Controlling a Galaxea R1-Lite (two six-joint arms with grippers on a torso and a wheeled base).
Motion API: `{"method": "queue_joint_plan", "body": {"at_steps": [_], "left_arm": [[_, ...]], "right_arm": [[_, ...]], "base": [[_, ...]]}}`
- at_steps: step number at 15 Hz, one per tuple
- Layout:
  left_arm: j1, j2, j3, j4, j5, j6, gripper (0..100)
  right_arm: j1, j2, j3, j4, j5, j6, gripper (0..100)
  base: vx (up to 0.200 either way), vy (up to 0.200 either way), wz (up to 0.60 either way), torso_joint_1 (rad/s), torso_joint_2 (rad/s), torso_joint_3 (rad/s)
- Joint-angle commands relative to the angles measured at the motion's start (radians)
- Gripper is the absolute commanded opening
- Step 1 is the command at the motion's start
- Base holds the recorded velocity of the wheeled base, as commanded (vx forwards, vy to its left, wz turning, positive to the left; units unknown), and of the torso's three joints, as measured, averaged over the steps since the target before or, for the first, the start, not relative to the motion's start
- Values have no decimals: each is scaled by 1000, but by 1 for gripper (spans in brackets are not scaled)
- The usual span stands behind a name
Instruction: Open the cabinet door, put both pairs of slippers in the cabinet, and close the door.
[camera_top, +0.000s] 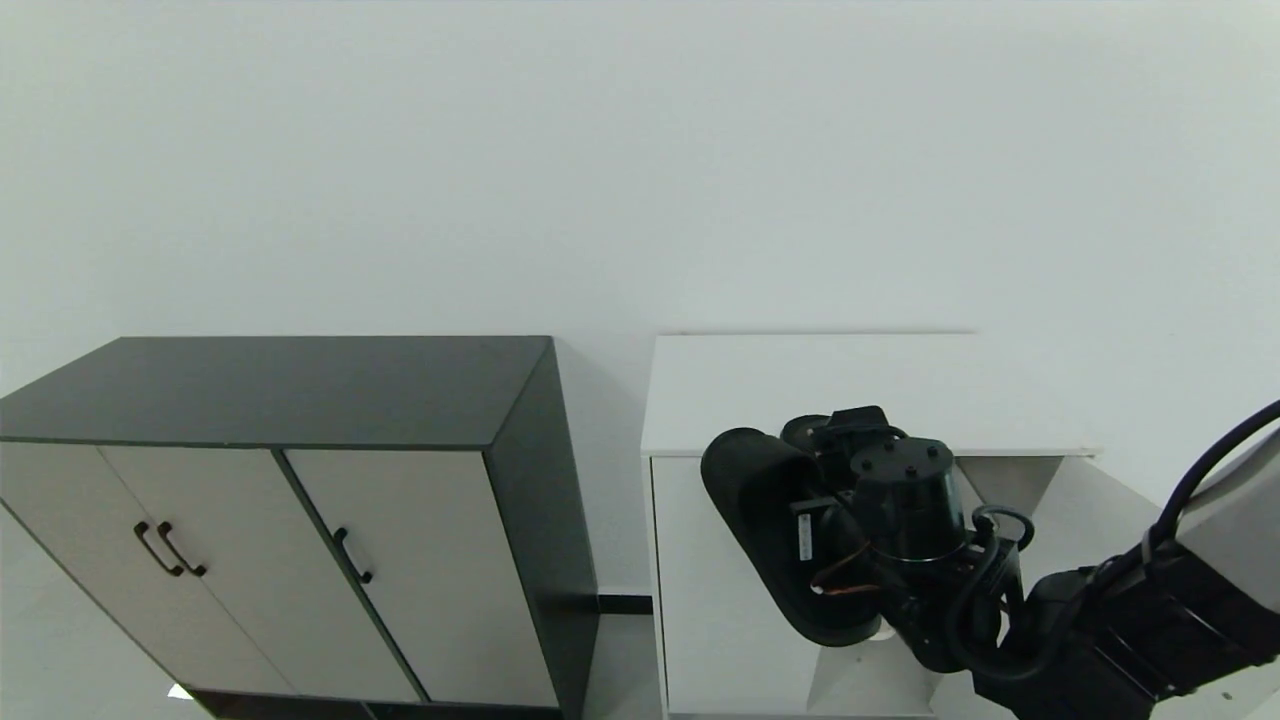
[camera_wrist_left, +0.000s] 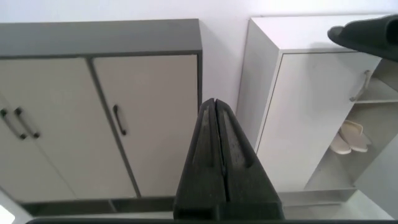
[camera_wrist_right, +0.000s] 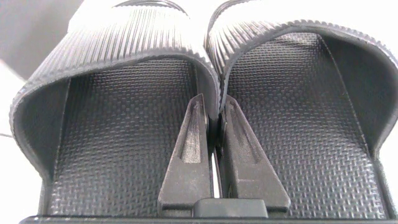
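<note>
- Black slippers (camera_top: 765, 530) hang side by side from the right claw (camera_wrist_right: 212, 104), in front of the white cabinet (camera_top: 850, 390) and just under its top edge, not yet inside.
- That claw is clamped on the two inner walls where the slippers meet, so a single pinch carries both as one pair.
- On the white cabinet, the door (camera_wrist_left: 305, 118) stands swung open and the shelves can be reached, so the opening step looks done.
- White slippers (camera_wrist_left: 348, 137) lie on a lower shelf inside. I judge the task about half through: the black pair goes in next, then the door is shut.
- Off to the side, the left claw (camera_wrist_left: 214, 106) has its fingers pressed together on nothing, probably to keep out of the right arm's way and stay free for the door.
- Next to the white cabinet, the dark cabinet (camera_top: 280, 390) has its doors shut and seems to play no part.
</note>
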Motion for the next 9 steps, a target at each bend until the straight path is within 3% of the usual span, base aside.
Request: {"method": "queue_joint_plan", "body": {"at_steps": [1,2,9], "left_arm": [[0,1,0,0,-1,0,0],[0,1,0,0,2,0,0],[0,1,0,-2,1,0,0]], "right_arm": [[2,2,3,0,3,1,0],[2,-1,1,0,16,3,0],[8,25,-3,-11,20,3,0]], "base": [[-200,0,0,2,2,-2],[-200,0,0,2,2,-2],[0,0,0,0,0,0]]}}
